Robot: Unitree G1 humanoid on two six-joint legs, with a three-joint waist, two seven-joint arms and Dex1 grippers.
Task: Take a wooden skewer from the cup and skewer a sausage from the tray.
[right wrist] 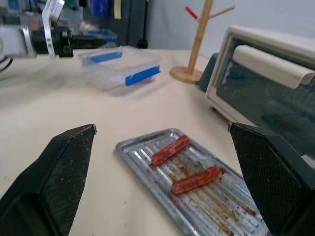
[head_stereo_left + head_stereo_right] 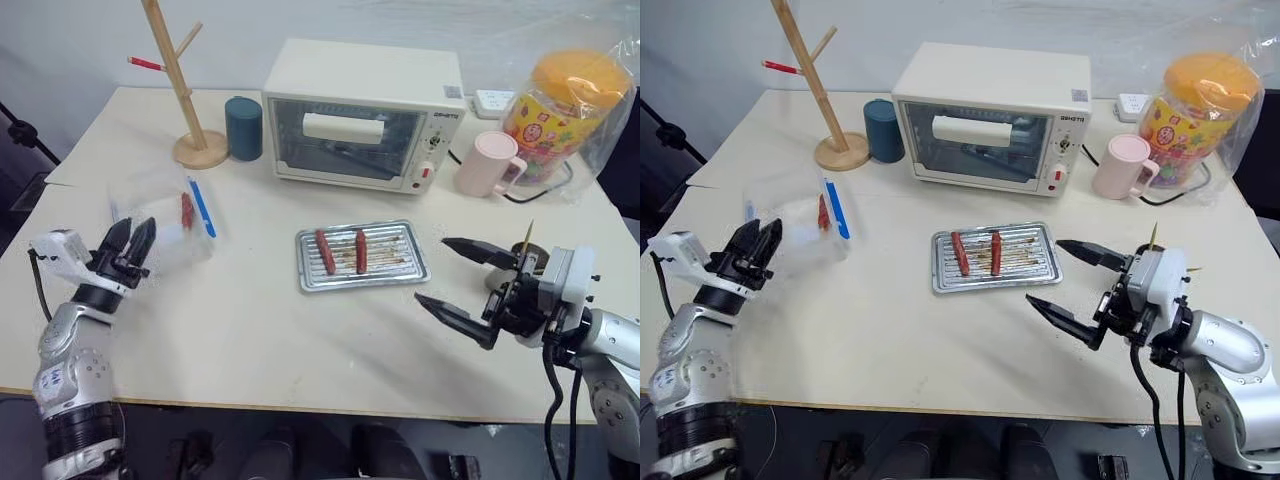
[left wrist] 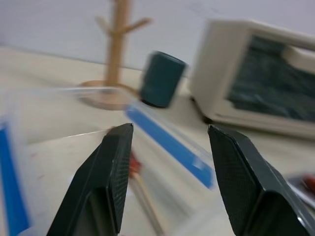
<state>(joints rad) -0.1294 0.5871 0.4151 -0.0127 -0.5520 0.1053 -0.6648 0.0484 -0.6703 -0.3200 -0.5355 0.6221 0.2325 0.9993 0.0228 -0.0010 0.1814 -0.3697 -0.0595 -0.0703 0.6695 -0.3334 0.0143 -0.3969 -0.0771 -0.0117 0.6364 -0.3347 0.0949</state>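
Observation:
The silvery tray (image 2: 395, 262) lies mid-table with two red-brown sausages (image 2: 325, 251) (image 2: 360, 250) side by side on its left half. My right gripper (image 2: 431, 270) hovers just right of the tray, open wide and empty, aimed at it; the right wrist view shows both sausages (image 1: 170, 150) between its fingers. A thin wooden skewer (image 2: 527, 240) sticks up behind the right hand; the cup is hidden there. My left gripper (image 2: 136, 224) is open at the clear plastic box (image 2: 160, 230), which holds a red sausage (image 3: 134, 164) on a pale stick.
A white toaster oven (image 2: 360, 115) stands at the back, with a dark blue cylinder (image 2: 243, 128) and a wooden mug tree (image 2: 185, 90) to its left. A pink mug (image 2: 485, 163) and a bagged orange-lidded jar (image 2: 565, 100) stand back right.

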